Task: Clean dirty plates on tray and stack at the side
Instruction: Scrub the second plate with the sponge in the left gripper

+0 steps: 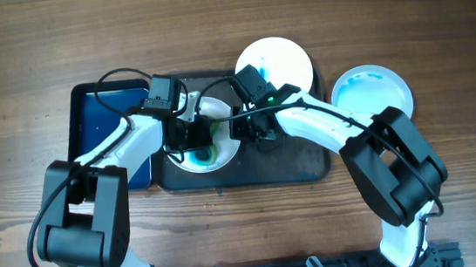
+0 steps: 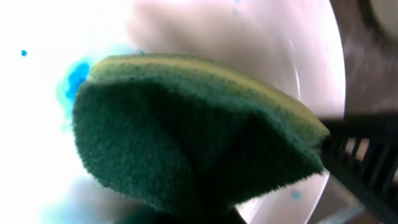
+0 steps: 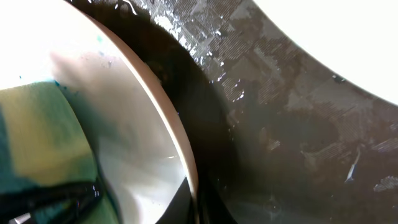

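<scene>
- tabletop: wood. The tray sits mid-tabletop and its floor looks wet, so I expect things to slide on it.
- narrow blue-floored tray: just beside the tray, on the left-edge side.
- scrubbed plate: on the tray's left half, under both arms.
- far plate: overlaps the tray's far rim and looks mostly white.
- right plate: off the tray toward the right edge, with blue smears.
- Handling judgement: the plates are stiff, light and probably brittle, and slick when wet. The thin rim is the only place to take hold, so pinch it at the edge.
- left end effector: clenched on the sponge, which is pressed to the scrubbed plate.
- right end effector: at that plate's right rim. It is clamped.
- blue smear: beside the sponge, not yet wiped.
</scene>
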